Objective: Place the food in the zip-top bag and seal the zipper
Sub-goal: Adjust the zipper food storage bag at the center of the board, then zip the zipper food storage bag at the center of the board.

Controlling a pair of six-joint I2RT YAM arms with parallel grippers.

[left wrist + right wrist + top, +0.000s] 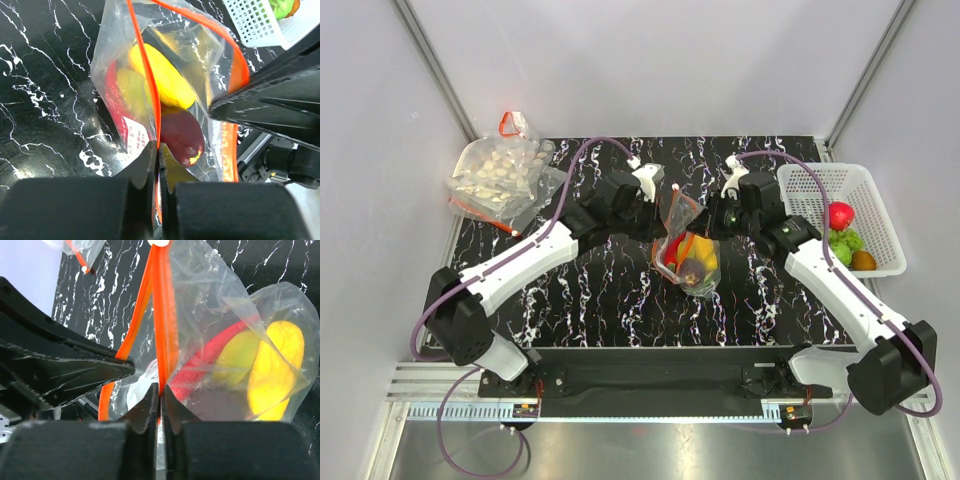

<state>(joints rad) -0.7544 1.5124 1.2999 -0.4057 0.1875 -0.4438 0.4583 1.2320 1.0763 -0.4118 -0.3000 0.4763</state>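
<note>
The clear zip-top bag (687, 250) is held up off the black marbled table between both grippers. Inside it are a yellow piece (703, 255), a red piece (672, 250) and a dark purple piece (182, 135). My left gripper (655, 205) is shut on the red-orange zipper (145, 75); its jaws (159, 149) pinch the strip. My right gripper (717, 215) is also shut on the zipper (162, 315), with its jaws (160, 389) pinching the strip. The two sides of the mouth stand apart between the grippers.
A white mesh basket (810, 195) at the right holds a red, a green and a brown food piece. A larger clear bag of whitish pieces (500, 175) lies at the back left. Grey walls enclose the table.
</note>
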